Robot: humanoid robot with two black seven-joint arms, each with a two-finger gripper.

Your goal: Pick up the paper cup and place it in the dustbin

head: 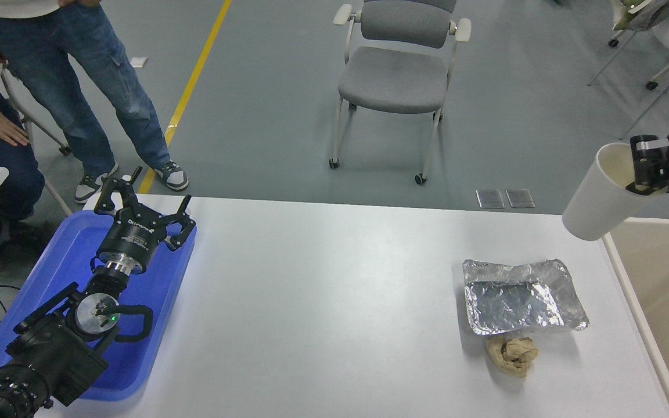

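Transport step. The right hand [643, 168], clamped on the rim of the paper cup [599, 194], holds it aloft, tilted, at the dustbin [622, 267] rim's far corner. Next: carry fully over the bin, then release. The left hand [140, 200] rests spread over the blue tray [50, 273].

Foil tray [523, 297] mid-right on table [323, 302], paper wad [512, 355] just before it, dustbin [659, 302] right.

We see only the fingers of the right gripper [643, 168]; its arm runs off the right edge. One finger hides part of the paper cup [599, 200] rim. The dustbin [654, 290] is cut by the right and bottom edges. The standing person [73, 75] is cropped above the waist.
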